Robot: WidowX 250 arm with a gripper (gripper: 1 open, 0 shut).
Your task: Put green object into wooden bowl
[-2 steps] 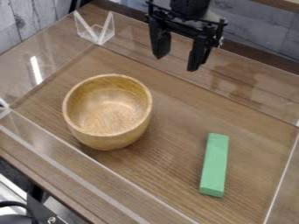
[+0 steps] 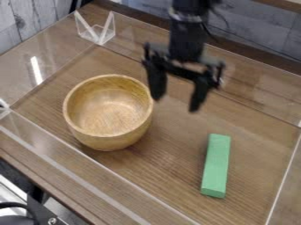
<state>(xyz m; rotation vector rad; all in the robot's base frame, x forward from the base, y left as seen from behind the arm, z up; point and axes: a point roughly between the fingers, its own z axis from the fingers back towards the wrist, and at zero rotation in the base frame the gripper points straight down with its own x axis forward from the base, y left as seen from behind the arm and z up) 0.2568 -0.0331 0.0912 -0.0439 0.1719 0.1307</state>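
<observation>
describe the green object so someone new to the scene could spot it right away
On the wooden table, look right of the wooden bowl, near the front right corner. The green object lies flat there: the only bright green, straight-edged bar in sight.

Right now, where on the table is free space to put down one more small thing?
Bare wood lies between the wooden bowl and the green object, and along the front edge. Near the open gripper, beside the bowl, it is bare too.
</observation>
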